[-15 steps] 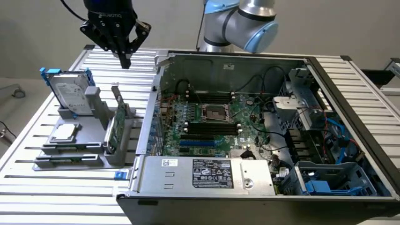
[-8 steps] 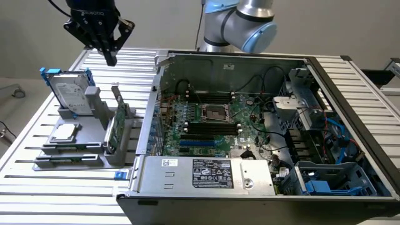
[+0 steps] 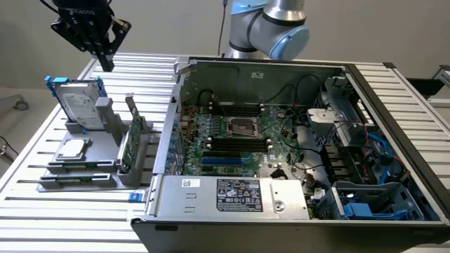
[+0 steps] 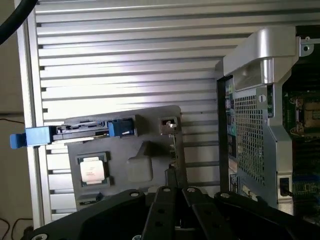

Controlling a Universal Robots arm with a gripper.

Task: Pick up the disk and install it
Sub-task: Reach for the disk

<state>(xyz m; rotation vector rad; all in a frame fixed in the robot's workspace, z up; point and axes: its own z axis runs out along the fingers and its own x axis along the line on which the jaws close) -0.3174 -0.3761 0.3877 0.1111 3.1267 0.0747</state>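
Observation:
The disk (image 3: pixel 76 107), a silver-grey drive with a white label and a blue carrier frame, stands on edge in a grey holder (image 3: pixel 105 169) at the exterior view's left. In the wrist view the disk (image 4: pixel 82 131) appears edge-on from above, with blue tabs at both ends. My gripper (image 3: pixel 106 65) hangs in the air above and slightly behind the disk, apart from it. It is shut with nothing between its black fingers (image 4: pixel 161 210), which point down toward the holder (image 4: pixel 135 167).
A small square silver chip (image 3: pixel 73 149) lies flat in the holder, and a green circuit card (image 3: pixel 130 143) stands upright beside it. The open computer case (image 3: pixel 184 105) with its motherboard fills the exterior view's middle and right. Everything sits on a slatted aluminium table (image 3: pixel 42 211).

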